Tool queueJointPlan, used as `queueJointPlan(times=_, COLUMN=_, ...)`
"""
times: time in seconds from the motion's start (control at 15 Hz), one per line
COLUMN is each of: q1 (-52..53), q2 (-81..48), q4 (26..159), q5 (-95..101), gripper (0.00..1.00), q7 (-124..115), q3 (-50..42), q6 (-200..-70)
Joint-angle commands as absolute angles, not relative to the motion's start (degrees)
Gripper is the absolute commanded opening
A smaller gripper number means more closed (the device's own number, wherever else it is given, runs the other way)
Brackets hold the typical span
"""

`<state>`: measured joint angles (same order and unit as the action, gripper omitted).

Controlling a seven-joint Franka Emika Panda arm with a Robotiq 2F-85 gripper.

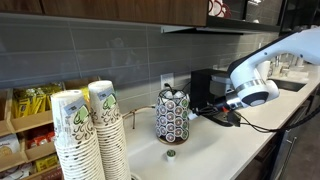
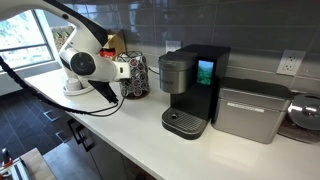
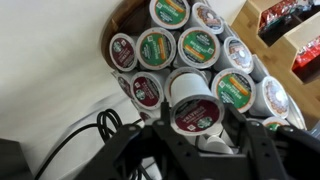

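Observation:
A round carousel rack full of coffee pods stands on the white counter; it also shows as the rack behind the arm. In the wrist view my gripper is shut on a coffee pod with a dark red lid, its fingers on either side of the white cup. The held pod sits just in front of the rack's rows of green-lidded pods and red-lidded pods.
A black coffee machine and a metal box stand on the counter. Stacks of paper cups rise in the foreground, a loose pod lies near the rack, and black cables trail across the counter.

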<state>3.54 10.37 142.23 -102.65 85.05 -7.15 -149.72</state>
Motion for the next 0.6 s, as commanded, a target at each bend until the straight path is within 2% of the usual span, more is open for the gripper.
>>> queueJointPlan(times=0.0, q1=0.07, q2=12.09, q4=144.85, q5=-97.05, gripper=0.29, q7=84.01, q3=-4.66, q6=-146.35)
queueJointPlan(times=0.53, q1=-2.54, q2=13.18, q4=145.96, q5=-91.70, gripper=0.29, q7=83.96, q3=-3.67, q6=-143.59)
